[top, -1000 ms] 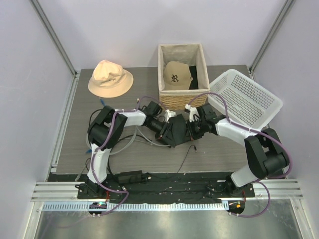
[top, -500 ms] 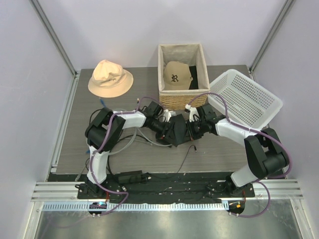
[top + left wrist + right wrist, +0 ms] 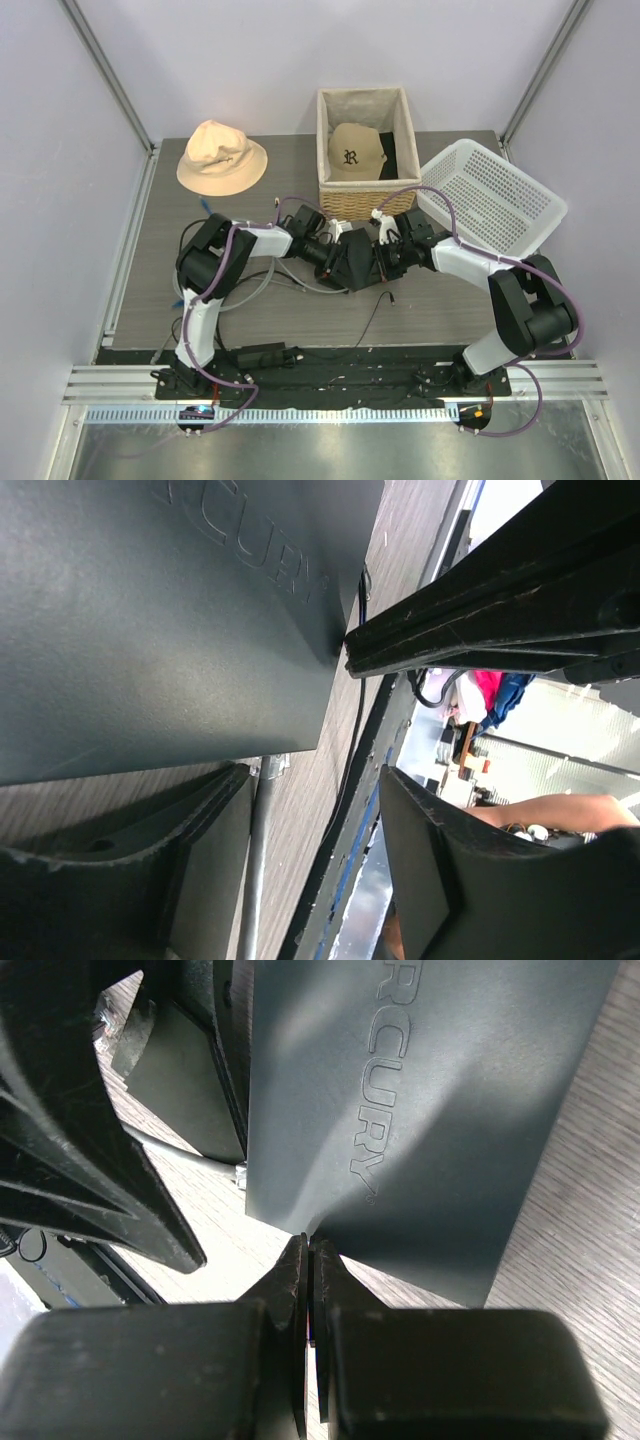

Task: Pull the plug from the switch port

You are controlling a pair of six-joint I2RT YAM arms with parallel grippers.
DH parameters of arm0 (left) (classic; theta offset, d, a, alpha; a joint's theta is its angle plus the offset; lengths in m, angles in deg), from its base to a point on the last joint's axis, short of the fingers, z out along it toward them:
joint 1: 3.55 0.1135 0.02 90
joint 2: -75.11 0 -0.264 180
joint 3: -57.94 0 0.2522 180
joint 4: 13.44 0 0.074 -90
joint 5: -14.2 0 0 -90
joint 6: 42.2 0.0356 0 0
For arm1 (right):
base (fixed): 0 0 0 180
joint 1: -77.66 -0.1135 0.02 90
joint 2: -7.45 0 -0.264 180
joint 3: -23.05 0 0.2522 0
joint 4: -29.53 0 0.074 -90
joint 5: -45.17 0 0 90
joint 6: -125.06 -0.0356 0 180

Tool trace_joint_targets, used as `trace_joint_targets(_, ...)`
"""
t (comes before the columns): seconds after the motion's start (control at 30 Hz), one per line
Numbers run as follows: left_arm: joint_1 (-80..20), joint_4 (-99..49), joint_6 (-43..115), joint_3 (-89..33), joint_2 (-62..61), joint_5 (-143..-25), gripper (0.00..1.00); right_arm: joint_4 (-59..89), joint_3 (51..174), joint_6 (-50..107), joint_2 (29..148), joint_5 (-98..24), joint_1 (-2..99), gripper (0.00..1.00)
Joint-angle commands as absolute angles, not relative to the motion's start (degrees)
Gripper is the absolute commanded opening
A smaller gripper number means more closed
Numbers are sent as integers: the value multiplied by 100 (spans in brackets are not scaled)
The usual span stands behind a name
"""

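Switch [image 3: 352, 265] is seen lying flat at the middle of the bench [image 3: 300, 185], near a wicker basket [image 3: 365, 200]. The right gripper [image 3: 308, 1252] is pressed shut, its tips at the switch's edge. The left gripper [image 3: 310, 820] is held wide beside the switch, with a grey cable [image 3: 258, 880] between its fingers.

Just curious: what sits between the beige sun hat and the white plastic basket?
A wicker basket holding a brown cap stands between the beige hat and the white basket; the top view shows it.

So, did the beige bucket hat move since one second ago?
No. The beige bucket hat lies at the same spot left of the wicker basket.
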State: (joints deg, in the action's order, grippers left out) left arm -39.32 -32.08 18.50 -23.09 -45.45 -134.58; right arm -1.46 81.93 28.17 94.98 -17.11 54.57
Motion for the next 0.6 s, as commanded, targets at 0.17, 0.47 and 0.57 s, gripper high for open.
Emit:
trace_joint_targets(0.17, -4012, -2737, 2442, -2166, -5198, -12458, 24, -75, 8102, 2926, 9771, -2277, 5446, 1)
trace_joint_targets(0.47, -4012, -2912, 2433, -2244, -5251, -12116, 0, -66, 8093, 2900, 9780, -2286, 5437, 1)
trace_joint_targets(0.57, -4012, -3289, 2451, -2349, -5225, -11870, 0, -57, 8093, 2891, 9771, -2295, 5437, 1)
